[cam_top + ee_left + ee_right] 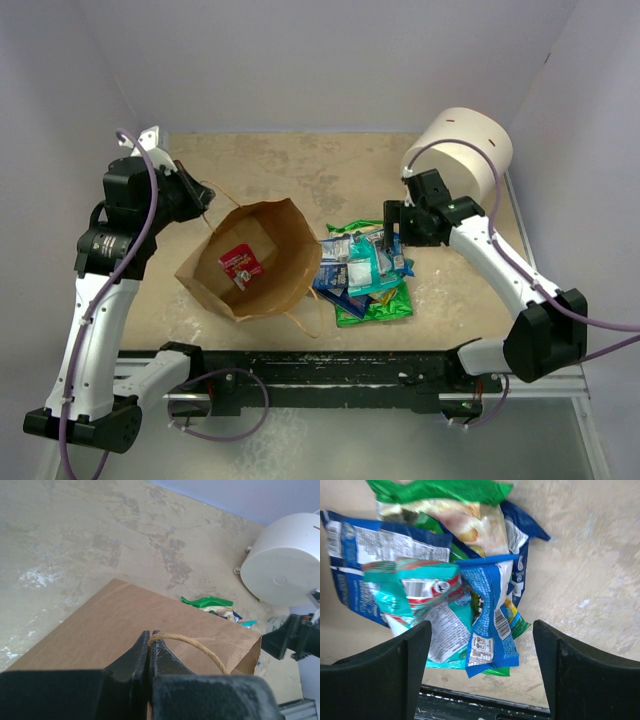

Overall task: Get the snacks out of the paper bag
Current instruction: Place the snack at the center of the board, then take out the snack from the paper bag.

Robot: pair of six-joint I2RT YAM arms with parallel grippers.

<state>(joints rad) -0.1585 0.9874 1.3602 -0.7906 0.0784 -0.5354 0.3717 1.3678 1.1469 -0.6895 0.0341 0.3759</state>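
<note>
Black left claw (pixel 149 639), jaws pressed together on the thin tan loop handle (pixel 190 641) of a brown kraft paper bag (pixel 290 250), the cord arcing away to the right from the fingertips in the left wrist view. Bag resting on the beige mottled counter (pixel 300 170), left of centre, mouth gaping toward the overhead camera. Inside, against the bag's inner wall, one small red-pink packet (pixel 240 263) with a pale label, not yet out.

Black right claw (pixel 481 630), jaws spread wide and gripping nothing, poised over a heap of shiny flat snack packets (pixel 365 275) on the counter just beside the bag's right flank. In the heap, from the right wrist view:
- a crumpled teal packet (pixel 410 587) on top, near the left finger
- a blue-and-white packet (pixel 490 625) next to it, between the two fingers
- a larger dark blue packet (pixel 360 540) underneath, spreading to the left
- a green packet (pixel 440 490) at the far edge

Large white cylinder (pixel 465 150) at the far right corner of the counter, behind the right arm and well apart from the bag.
</note>
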